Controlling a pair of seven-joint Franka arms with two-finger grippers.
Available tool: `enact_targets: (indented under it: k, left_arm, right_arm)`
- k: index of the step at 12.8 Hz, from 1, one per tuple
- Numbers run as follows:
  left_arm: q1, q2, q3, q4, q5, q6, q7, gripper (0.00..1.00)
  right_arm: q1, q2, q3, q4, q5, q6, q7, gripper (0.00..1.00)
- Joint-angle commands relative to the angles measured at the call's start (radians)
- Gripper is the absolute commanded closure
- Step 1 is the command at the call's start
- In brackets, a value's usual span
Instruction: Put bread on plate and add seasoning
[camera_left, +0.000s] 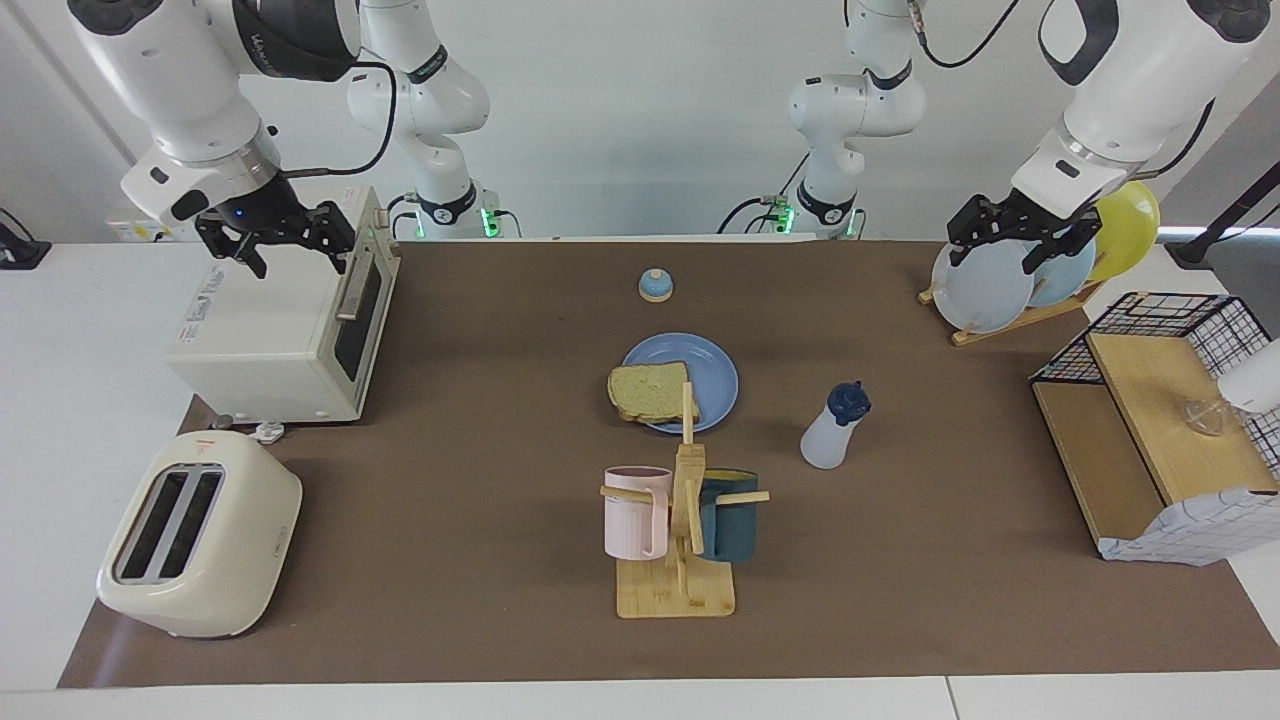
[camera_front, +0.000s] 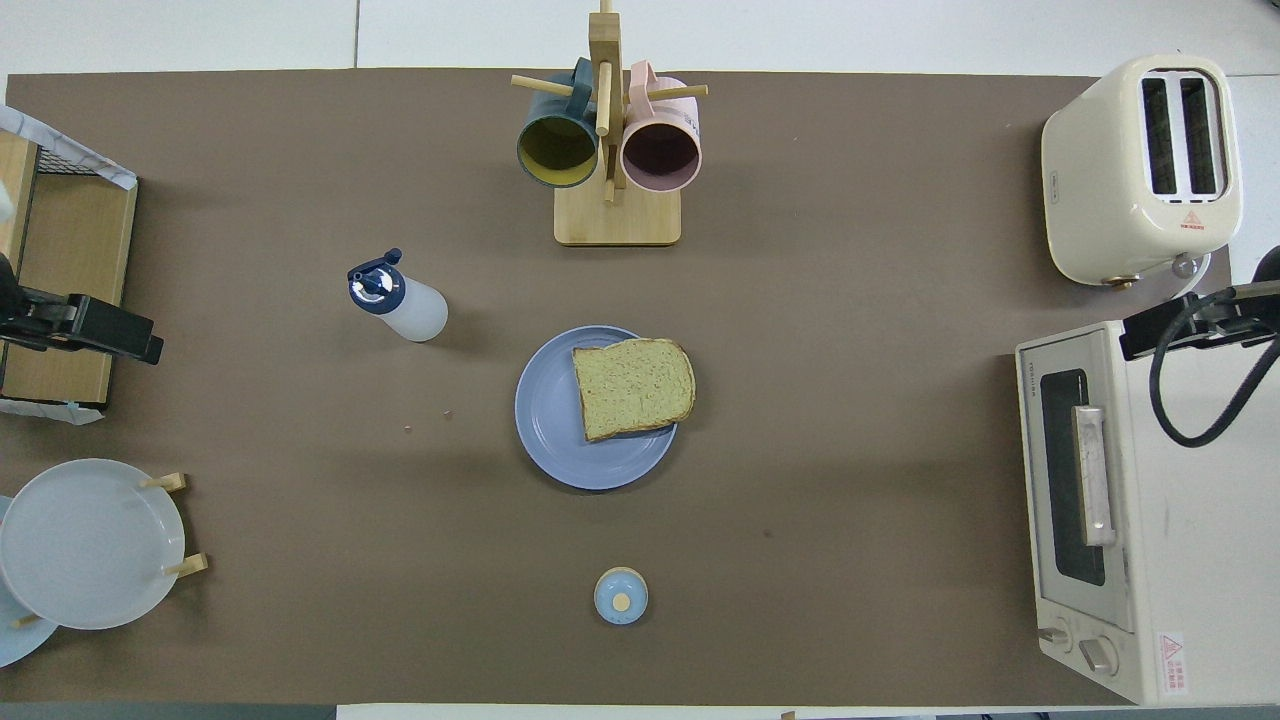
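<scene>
Bread on plate; bottle at plate's 10 o'clock, light, slick, squeezable—grip mid-body; left claw, right claw open, empty.

In the facing view the mug rack's post hides a strip of the bread and the plate. In the overhead view the left gripper is cut off by the edge, as are the shelf, the stacked plates and the oven.
</scene>
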Motion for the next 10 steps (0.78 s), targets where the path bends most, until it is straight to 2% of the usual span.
enact_targets:
  k: [1, 10]
  left_arm:
    - [0.018, -0.016, -0.029, -0.010, 0.015, 0.037, -0.012, 0.00]
    - [0.018, -0.028, -0.031, -0.011, 0.015, 0.006, -0.013, 0.00]
  right_arm:
    - [-0.012, -0.013, 0.007, -0.010, 0.001, -0.004, -0.017, 0.00]
    - [-0.012, -0.013, 0.007, -0.012, -0.001, -0.004, -0.017, 0.00]
